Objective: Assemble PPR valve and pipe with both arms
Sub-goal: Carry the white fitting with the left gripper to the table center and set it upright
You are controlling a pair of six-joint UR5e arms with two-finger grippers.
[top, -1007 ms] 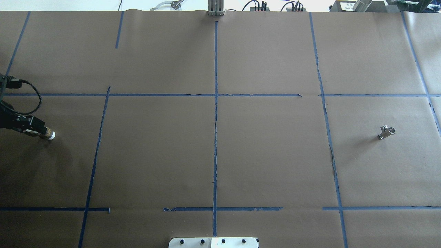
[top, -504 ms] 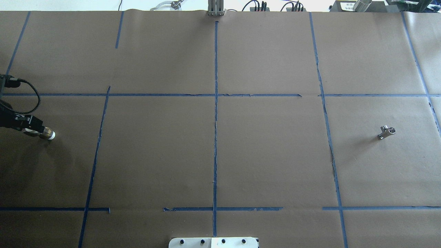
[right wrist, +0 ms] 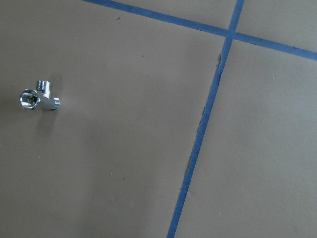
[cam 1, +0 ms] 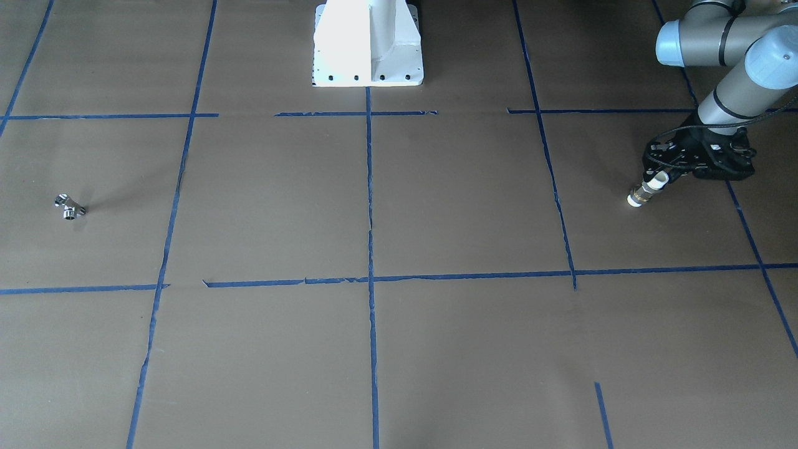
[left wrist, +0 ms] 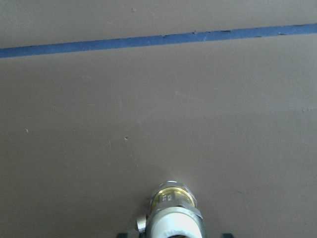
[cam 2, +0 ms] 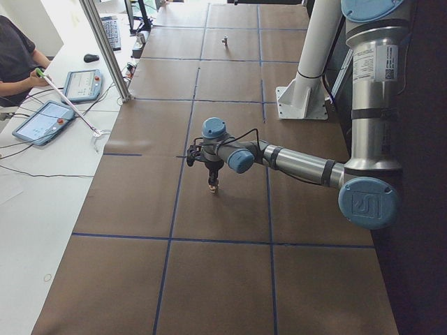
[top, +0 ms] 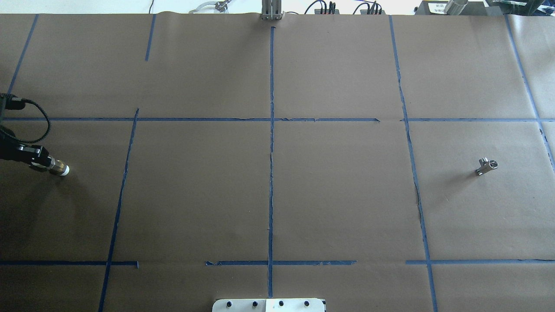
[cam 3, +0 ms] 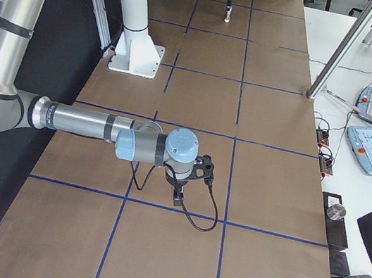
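Note:
The PPR valve (top: 60,168), white ends and a brass band, sticks out of my left gripper (top: 43,164) at the table's far left. The gripper is still closing around its near white end, and the valve stands upright on the brown paper. It also shows in the front view (cam 1: 645,190), the left side view (cam 2: 213,183) and the left wrist view (left wrist: 171,213). The chrome forked pipe (top: 486,166) lies alone at the far right, and shows in the front view (cam 1: 68,207) and the right wrist view (right wrist: 38,96). My right gripper (cam 3: 176,196) shows only in the right side view, so I cannot tell whether it is open or shut.
The white pedestal base (cam 1: 368,43) stands at the robot's side of the table. Blue tape lines (top: 271,173) divide the brown paper into squares. An aluminium post (cam 2: 105,49), tablets (cam 2: 42,122) and a seated operator (cam 2: 17,56) are on the far side.
My left gripper has drawn back a little toward the view's left edge, while the valve's tip stays in almost the same place. The pipe has not moved.

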